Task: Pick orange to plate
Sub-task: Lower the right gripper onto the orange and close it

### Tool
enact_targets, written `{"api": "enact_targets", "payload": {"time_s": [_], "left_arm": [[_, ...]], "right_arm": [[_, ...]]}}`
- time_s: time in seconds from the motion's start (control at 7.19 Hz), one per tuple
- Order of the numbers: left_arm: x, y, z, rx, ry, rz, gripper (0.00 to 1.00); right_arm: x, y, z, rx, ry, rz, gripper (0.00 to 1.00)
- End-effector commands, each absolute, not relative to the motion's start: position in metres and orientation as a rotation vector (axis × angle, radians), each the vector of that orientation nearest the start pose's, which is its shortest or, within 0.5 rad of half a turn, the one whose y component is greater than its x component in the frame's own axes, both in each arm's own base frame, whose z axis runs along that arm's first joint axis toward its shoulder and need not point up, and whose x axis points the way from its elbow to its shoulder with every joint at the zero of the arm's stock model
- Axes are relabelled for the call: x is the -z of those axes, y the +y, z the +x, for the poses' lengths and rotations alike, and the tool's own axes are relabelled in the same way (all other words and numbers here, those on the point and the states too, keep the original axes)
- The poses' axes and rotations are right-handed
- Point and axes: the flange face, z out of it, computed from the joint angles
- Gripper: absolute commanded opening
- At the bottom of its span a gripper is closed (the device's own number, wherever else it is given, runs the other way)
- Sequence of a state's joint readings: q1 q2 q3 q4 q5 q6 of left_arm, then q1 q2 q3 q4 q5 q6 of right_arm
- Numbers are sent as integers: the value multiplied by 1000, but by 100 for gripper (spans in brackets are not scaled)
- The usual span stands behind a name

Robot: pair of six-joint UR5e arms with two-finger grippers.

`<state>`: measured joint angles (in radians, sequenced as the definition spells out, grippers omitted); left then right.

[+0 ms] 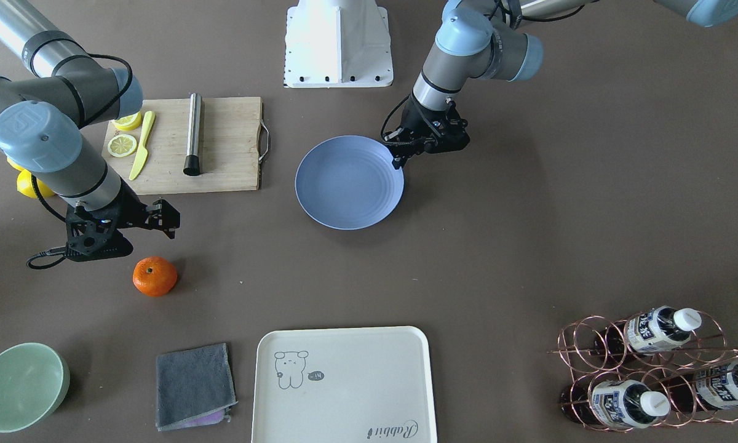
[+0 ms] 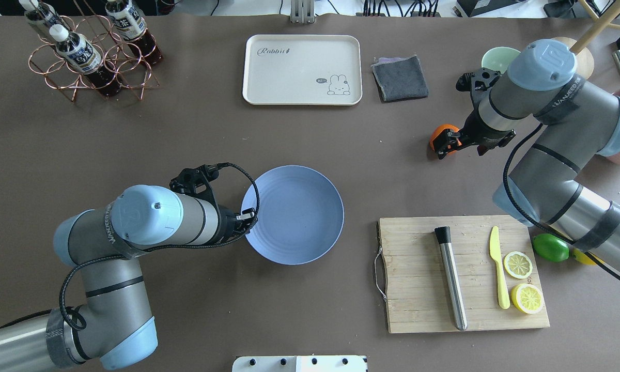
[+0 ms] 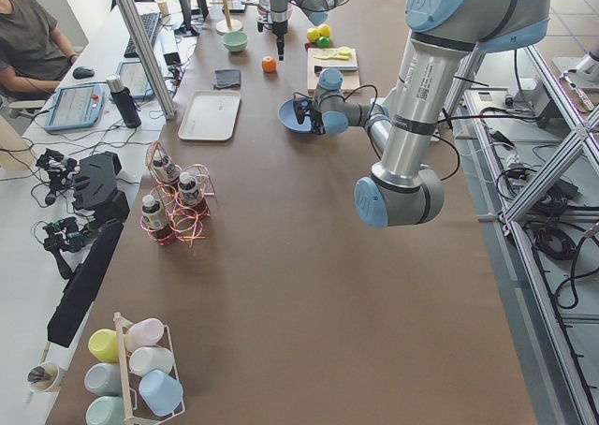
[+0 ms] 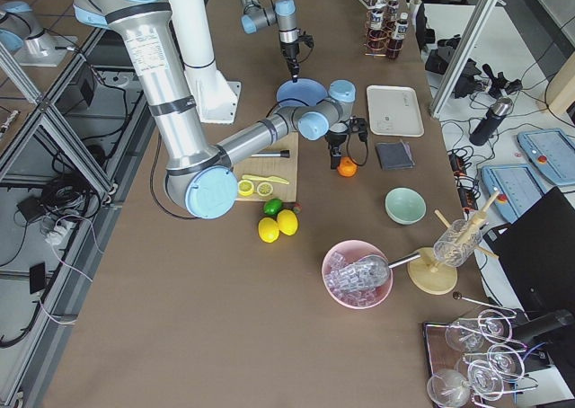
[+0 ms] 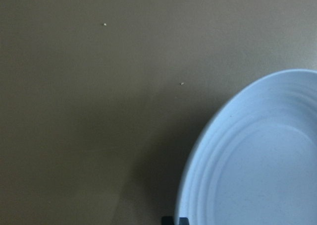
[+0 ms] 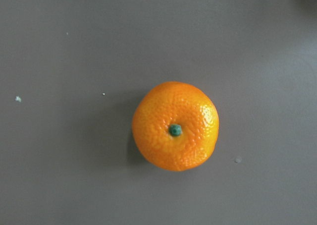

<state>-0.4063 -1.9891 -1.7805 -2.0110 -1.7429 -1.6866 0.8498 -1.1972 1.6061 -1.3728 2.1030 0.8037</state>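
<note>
Orange-skinned and round, the orange point(image 6: 175, 126) may roll across the counter point(image 1: 480, 246) if the right end effector point(image 2: 447, 143), jaws spread above it, descends off-centre and clips it.

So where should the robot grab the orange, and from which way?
Around its round middle, coming straight down from above. The orange sits stem-up on the bare table with nothing touching it, so its opposite sides are free to pinch.
</note>
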Motion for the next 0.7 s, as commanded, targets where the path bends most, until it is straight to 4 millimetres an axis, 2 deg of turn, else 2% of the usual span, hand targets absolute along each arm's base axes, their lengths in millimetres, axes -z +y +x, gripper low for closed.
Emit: {"api": "enact_targets", "payload": {"time_s": [0.0, 0.14, 0.28, 0.42, 0.56], "left_arm": [[-278, -352, 528, 377, 1087, 1, 0], [-276, -352, 528, 376, 1092, 2, 20], [-274, -353, 528, 382, 1094, 14, 67], [-273, -351, 530, 390, 1093, 36, 78], [-274, -344, 535, 380, 1091, 32, 80]], "right_arm": [[-429, -562, -386, 92, -786, 93, 98], [-429, -567, -388, 87, -778, 98, 96], [-433, -570, -388, 85, -751, 118, 93], [-436, -575, -386, 96, -741, 128, 92], [-432, -584, -391, 92, -739, 129, 91]]}}
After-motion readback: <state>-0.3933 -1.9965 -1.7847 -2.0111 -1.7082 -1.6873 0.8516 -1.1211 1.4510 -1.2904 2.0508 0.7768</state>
